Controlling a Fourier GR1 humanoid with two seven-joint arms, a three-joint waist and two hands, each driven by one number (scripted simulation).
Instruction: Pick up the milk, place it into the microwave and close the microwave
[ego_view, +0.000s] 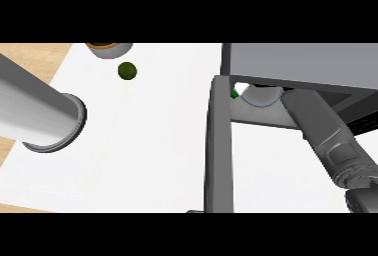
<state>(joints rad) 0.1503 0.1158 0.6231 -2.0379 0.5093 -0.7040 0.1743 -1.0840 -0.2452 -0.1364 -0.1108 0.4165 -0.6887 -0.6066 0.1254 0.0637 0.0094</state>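
Microwave (310, 62) at upper right of counter (148, 150), door (220, 145) swung open, edge-on, running from cavity's left side down to the lower edge. Right forearm (328, 135) entering from lower right, reaching up into the cavity; hand hidden inside. Plate (262, 96) in cavity mouth, just left of the forearm; small item (237, 93) beside its left rim, next to the door hinge, too hidden to identify. Tall grey cylinder standing at the left edge, on counter's left side, well apart from microwave. Small round object (127, 70) on counter at upper left, plant pot (108, 48) behind it at top edge.
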